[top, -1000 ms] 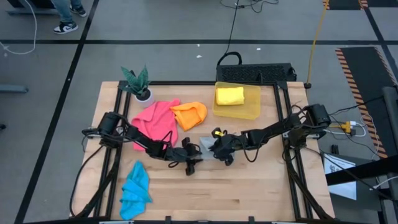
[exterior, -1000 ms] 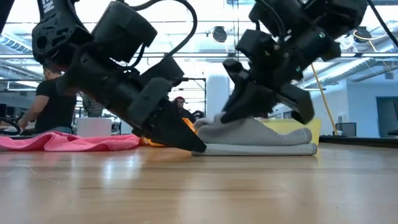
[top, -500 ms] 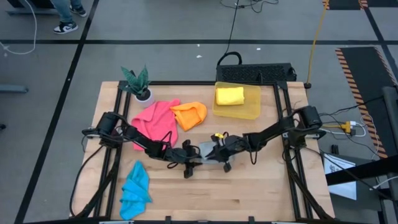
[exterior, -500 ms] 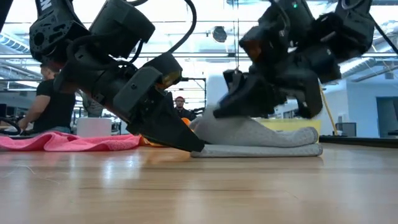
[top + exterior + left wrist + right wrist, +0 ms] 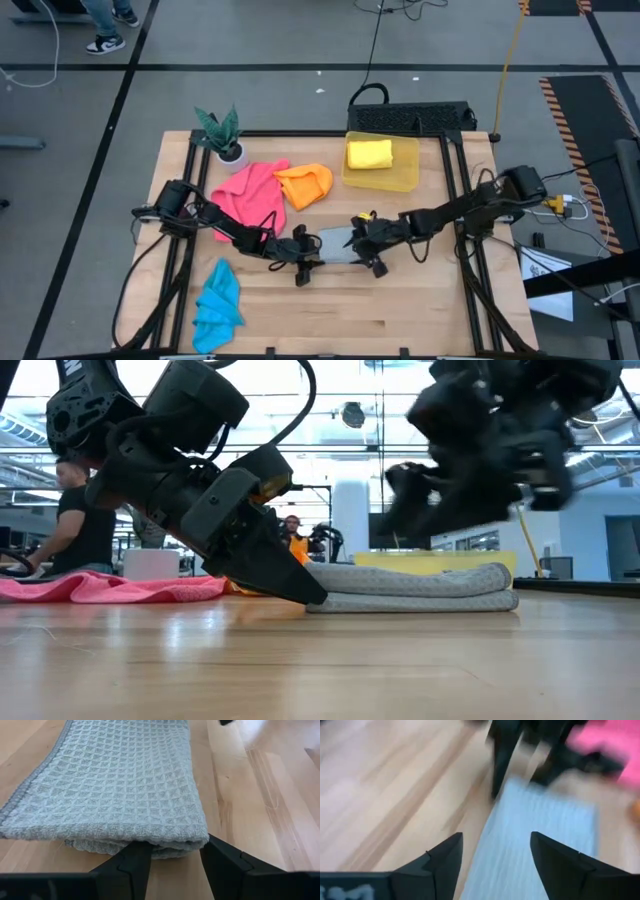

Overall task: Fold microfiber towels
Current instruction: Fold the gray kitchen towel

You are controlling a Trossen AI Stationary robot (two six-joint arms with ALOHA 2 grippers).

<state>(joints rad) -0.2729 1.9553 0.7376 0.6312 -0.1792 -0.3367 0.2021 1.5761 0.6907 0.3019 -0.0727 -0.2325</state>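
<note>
Inside yellow bin [image 5: 404,176]: yellow towel [image 5: 369,154]

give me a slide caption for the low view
Left claw pins the folded grey towel; right claw hangs open above.

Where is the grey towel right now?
In the high view the grey towel lies folded flat near the table's middle, between the left gripper and the right gripper, below the orange towel.

No legible text, label, brand, number or sign appears in any view. White marks at two picture edges are too cropped to read.
</note>
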